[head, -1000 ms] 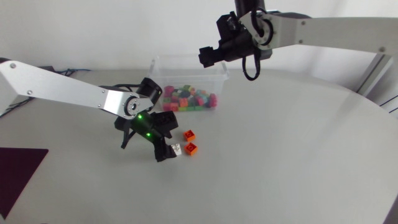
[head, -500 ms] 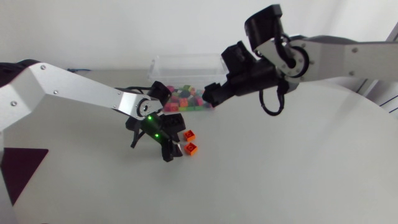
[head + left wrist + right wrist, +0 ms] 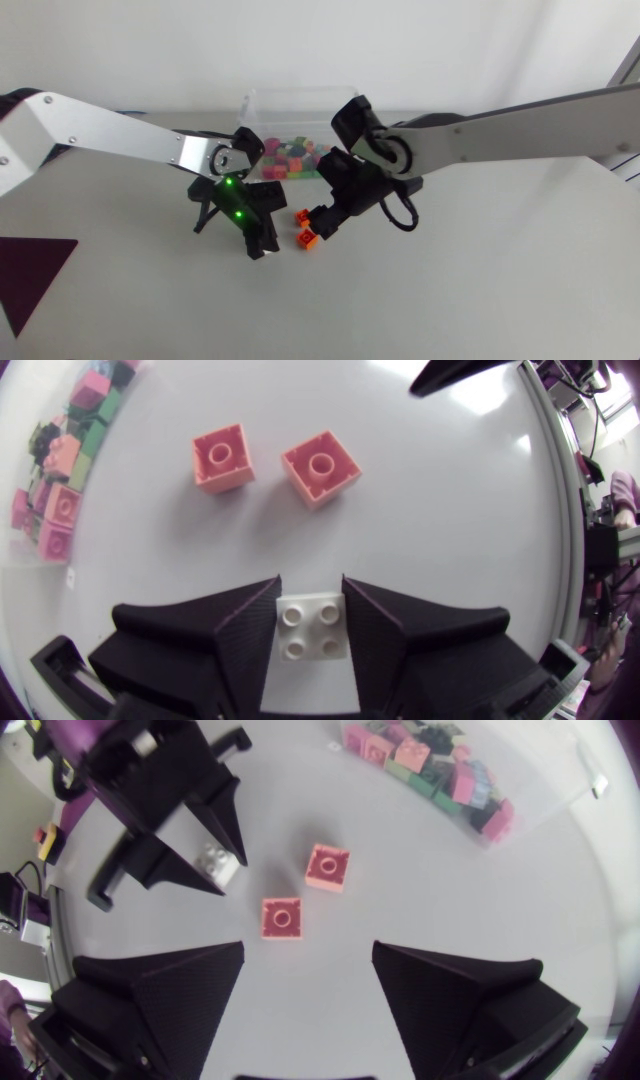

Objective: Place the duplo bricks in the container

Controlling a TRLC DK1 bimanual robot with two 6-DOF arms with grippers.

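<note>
Trouble was brewing in the middle of the tabletop point(image 3: 480, 270). The left hand point(image 3: 310, 588) had the white brick point(image 3: 311, 628) pinched between its two fingers, down at the surface. The right hand point(image 3: 308, 948) hung spread wide and empty, just beside it. Two arms crowded into one patch: if either swung without regard for the other, black fingers would likely knock together.

The grip itself looked like a second worry. The white brick sat out near the fingertips, so a quick lift could let it twist or drop.

The third risk lay under the right hand. The nearer orange brick point(image 3: 282, 917) and the farther orange brick point(image 3: 328, 867) lay close together but apart, just ahead of its open fingers. Coming down on one, a broad finger could shove the other away or clip the left hand's load.

The carry carried its own risk: the container point(image 3: 300, 93) stood at the far side with clear upright walls, and a low pass could catch its rim.

As for looks, the white brick was squarish, with four round studs up. Each orange brick showed a hollow underside with a single round tube and lay flat. The container already held a jumble of pink, green and dark bricks point(image 3: 440, 770).
</note>
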